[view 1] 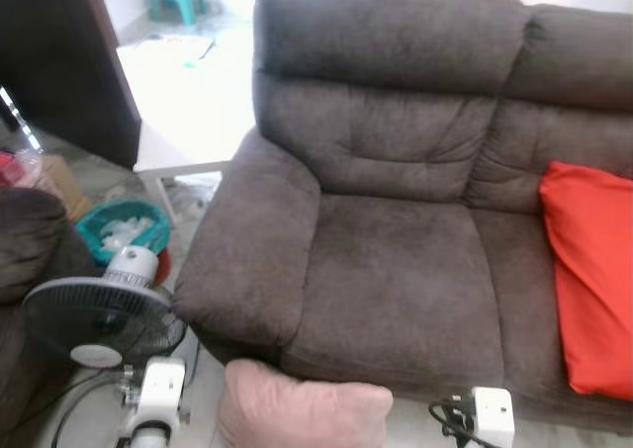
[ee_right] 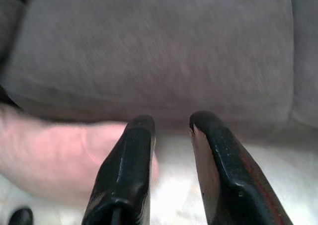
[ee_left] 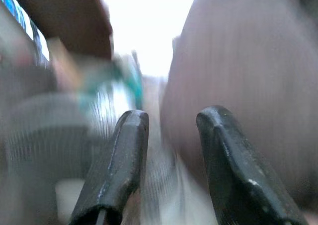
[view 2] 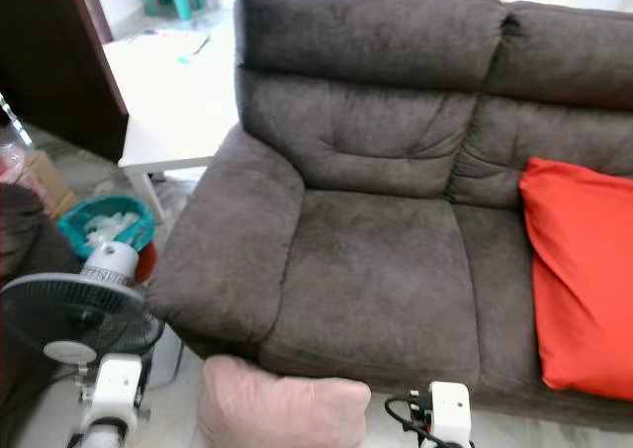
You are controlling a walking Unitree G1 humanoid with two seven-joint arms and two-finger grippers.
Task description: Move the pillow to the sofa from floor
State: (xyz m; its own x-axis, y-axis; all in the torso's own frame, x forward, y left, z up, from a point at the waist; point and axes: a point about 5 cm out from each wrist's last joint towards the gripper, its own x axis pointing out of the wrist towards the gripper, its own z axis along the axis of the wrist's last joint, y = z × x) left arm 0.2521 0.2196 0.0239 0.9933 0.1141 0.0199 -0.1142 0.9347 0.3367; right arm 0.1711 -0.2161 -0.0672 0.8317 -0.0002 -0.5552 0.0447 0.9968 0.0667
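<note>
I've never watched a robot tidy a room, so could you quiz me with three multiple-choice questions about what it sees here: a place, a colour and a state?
1. Where is the pink pillow?
A. on the floor before the sofa
B. on the sofa seat
C. on the white table

2. What colour is the cushion on the sofa?
A. blue
B. red
C. green

3. How do the right gripper's jaws stand?
A. clamped on the pillow
B. open, empty
C. shut

Answers: 1 A, it lies below the seat's front edge; 2 B, plainly red; 3 B, a gap shows between them.

A white table stands beside a standing fan; a teal basket sits between them; a red cushion lies well apart.
</note>
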